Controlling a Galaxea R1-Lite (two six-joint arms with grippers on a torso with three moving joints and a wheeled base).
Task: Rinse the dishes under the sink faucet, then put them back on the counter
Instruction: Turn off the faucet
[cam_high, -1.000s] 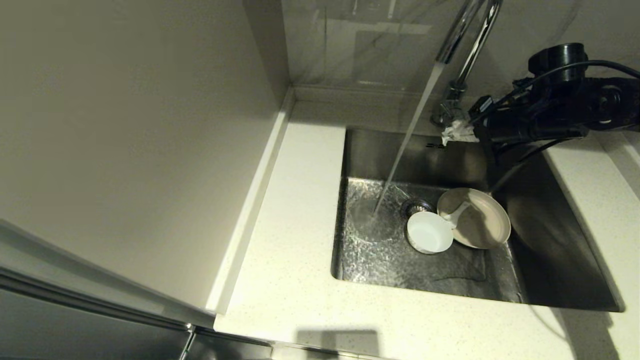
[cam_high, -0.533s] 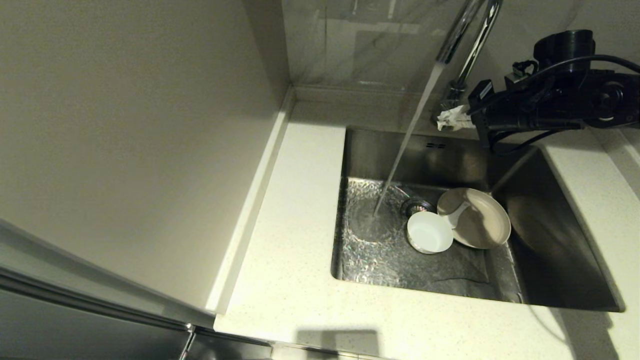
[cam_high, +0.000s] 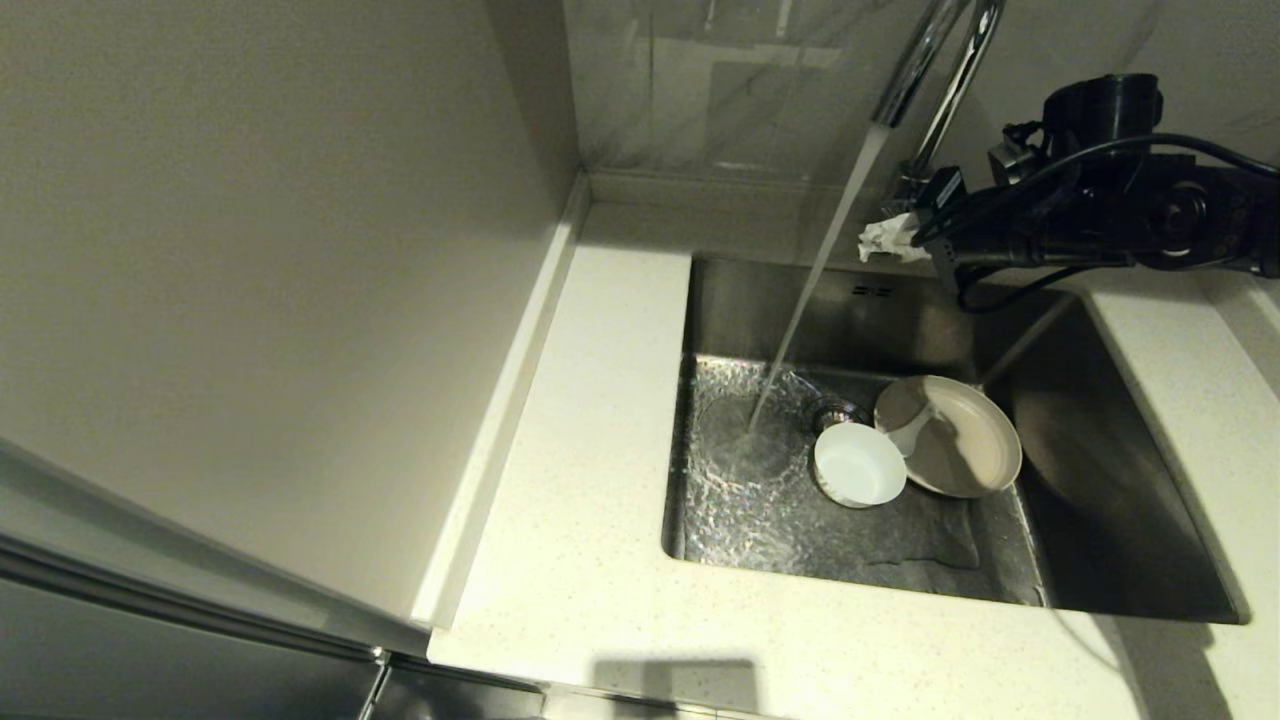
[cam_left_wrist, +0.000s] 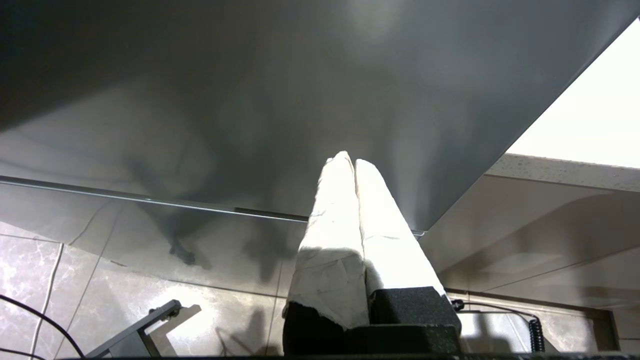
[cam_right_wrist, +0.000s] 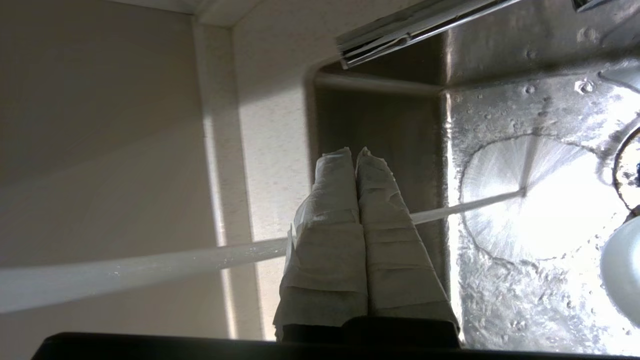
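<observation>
The pale surface (cam_high: 590, 560) in front has no dishes on it, so none has been put back yet. All three dishes sit down in the sink (cam_high: 1120, 520), which makes sense, as that is where the water can reach them. The small white bowl (cam_high: 859, 465) stands right way up beside the drain. It touches the wider plate (cam_high: 965, 440), and the spoon (cam_high: 915, 428) lies on the plate's edge next to the bowl. Water runs from the faucet (cam_high: 935, 60) and hits the sink floor just beside the bowl, not on any dish, so I think the rinsing has not begun.

Farther back, the right end effector (cam_high: 885, 240) hangs near the bottom of the faucet. Its two wrapped fingers (cam_right_wrist: 325, 235) are pressed together and hold nothing. It may have been up there to turn the water on.

The left end effector (cam_left_wrist: 354, 162) is parked down by the cupboard, away from the sink, also pressed together and holding nothing.
</observation>
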